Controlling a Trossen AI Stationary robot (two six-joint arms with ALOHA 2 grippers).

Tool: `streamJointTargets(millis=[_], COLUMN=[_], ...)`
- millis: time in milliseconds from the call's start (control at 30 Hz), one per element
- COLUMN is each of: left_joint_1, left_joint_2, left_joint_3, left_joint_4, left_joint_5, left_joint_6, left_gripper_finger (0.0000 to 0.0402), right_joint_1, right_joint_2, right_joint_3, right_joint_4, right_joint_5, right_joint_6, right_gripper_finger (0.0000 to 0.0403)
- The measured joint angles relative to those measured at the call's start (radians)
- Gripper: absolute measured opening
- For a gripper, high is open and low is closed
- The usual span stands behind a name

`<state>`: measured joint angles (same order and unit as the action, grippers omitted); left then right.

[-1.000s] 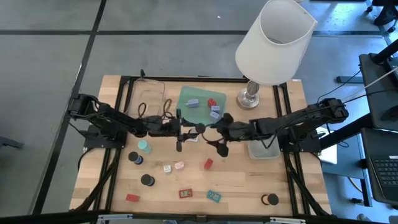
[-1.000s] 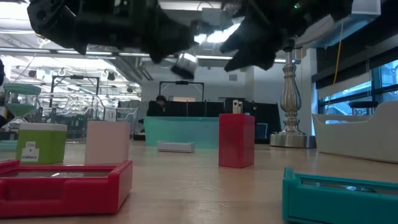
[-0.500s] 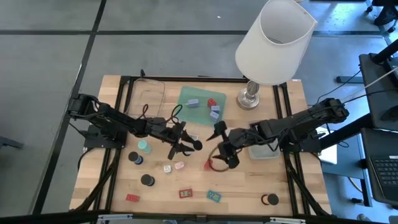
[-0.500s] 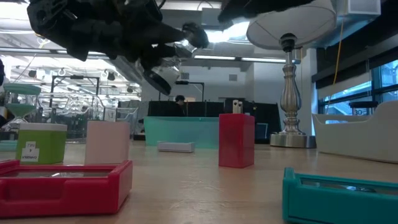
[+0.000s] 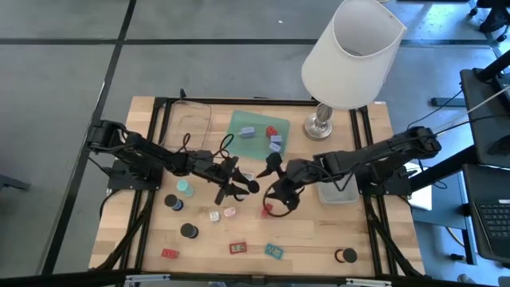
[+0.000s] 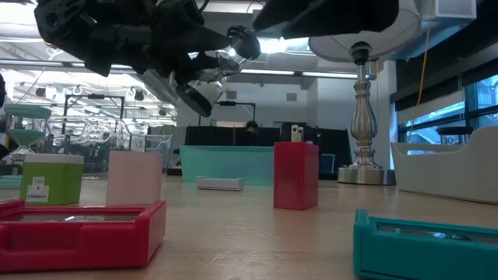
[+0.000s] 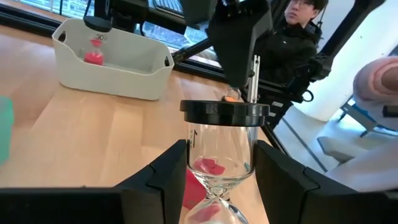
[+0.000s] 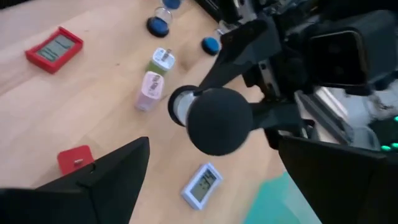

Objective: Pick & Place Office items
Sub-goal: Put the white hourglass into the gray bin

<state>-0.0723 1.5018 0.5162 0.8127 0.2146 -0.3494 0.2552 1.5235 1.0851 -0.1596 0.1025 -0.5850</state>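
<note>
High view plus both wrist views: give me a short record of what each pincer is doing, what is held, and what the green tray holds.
left pincer: shut on an hourglass, raised over mid-table
hourglass: black cap, white sand, glass between both fingers
right pincer: open, empty, raised near the red block
red block: upright on the table, not gripped
green tray: holds four small pieces

A red block point(image 5: 267, 210) stood upright mid-surface, with white-pink blocks point(image 5: 222, 214) just beside it. Flat red point(image 5: 238, 248) and teal point(image 5: 274, 251) rectangles lay near the front edge. Black round caps point(image 5: 189, 231) and a mint-green piece point(image 5: 185, 188) sat further left. An hourglass point(image 7: 219, 163) with white sand was clamped between dark fingers point(image 7: 166, 174).
</note>
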Motion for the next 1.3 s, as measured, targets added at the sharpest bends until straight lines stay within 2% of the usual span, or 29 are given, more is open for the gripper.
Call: streamJointTargets(millis=[133, 500, 1067, 1300], left_joint_1=[0.0, 0.0, 0.005, 0.005], left_joint_2=[0.02, 0.075, 0.075, 0.075], left_joint_3=[0.001, 0.033, 0.037, 0.037], left_joint_4=[0.004, 0.006, 0.038, 0.042], left_joint_5=[0.01, 0.057, 0.068, 0.074], left_joint_6=[-0.006, -0.016, -0.007, -0.013], left_gripper_finger=[0.0158, 0.0157, 0.0159, 0.0159], right_joint_1=[-0.02, -0.039, -0.038, -0.045], right_joint_2=[0.042, 0.094, 0.102, 0.134], right_joint_3=[0.0, 0.0, 0.0, -0.002], right_joint_4=[0.021, 0.068, 0.125, 0.138], right_joint_5=[-0.065, -0.118, -0.188, -0.177], right_joint_6=[-0.003, -0.048, -0.017, -0.029], right_gripper_finger=[0.036, 0.036, 0.036, 0.036])
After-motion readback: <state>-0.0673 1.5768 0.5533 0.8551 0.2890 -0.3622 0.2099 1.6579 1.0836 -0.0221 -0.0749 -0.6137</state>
